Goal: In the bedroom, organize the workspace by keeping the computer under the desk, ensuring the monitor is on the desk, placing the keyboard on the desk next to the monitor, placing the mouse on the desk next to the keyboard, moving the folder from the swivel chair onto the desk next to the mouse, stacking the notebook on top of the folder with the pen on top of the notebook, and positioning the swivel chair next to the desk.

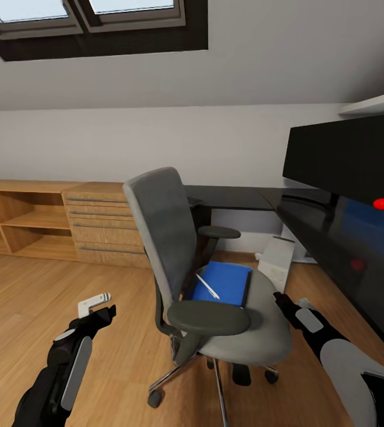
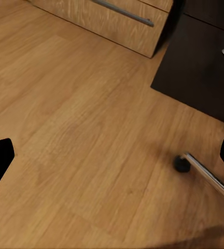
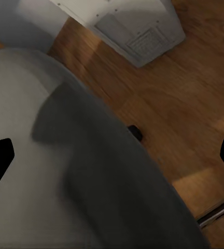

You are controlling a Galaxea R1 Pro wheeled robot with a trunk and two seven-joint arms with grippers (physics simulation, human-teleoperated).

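The folder [image 1: 224, 283] lies flat on the swivel chair [image 1: 227, 323] seat, pen [image 1: 207, 286] on top, long axis running toward the chair back, ahead and inboard of the right gripper [image 1: 279, 298], the nearer arm, jaws wide and empty; the left gripper [image 1: 100, 305] likewise open.

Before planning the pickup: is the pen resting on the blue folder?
Touching. In the head view the pen lies flat across the blue folder on the chair seat, with no gap showing.
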